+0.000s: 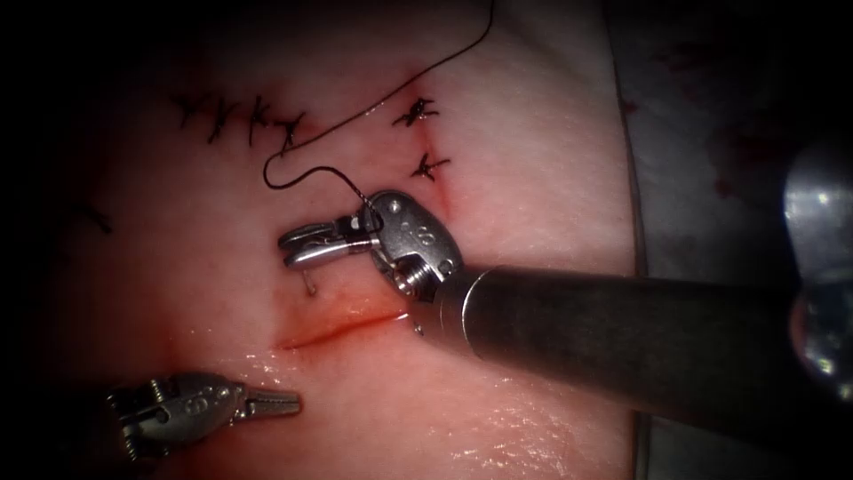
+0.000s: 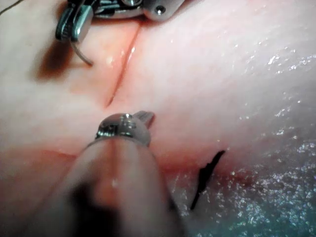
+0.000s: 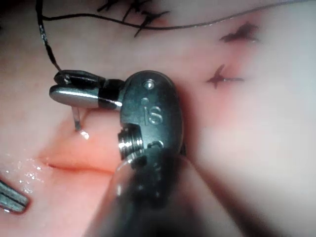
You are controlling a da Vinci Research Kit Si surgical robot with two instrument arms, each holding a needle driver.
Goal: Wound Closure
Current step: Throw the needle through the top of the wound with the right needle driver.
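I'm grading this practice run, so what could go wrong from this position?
1. The right gripper holds the needle with its tip at the tissue just above the cut; a shallow bite might tear out.
2. The thread lies slack across finished stitches and could snag.
3. The left gripper holds nothing, so the wound edge looks unsupported.

Dark all around the edges. Bright only in the middle, as if under one small lamp. On the right side, a pale sheet (image 1: 711, 98), lying flat, dim and grey in the weak light. A few small red spots (image 1: 721, 188) on that sheet. Farther out, something shiny.
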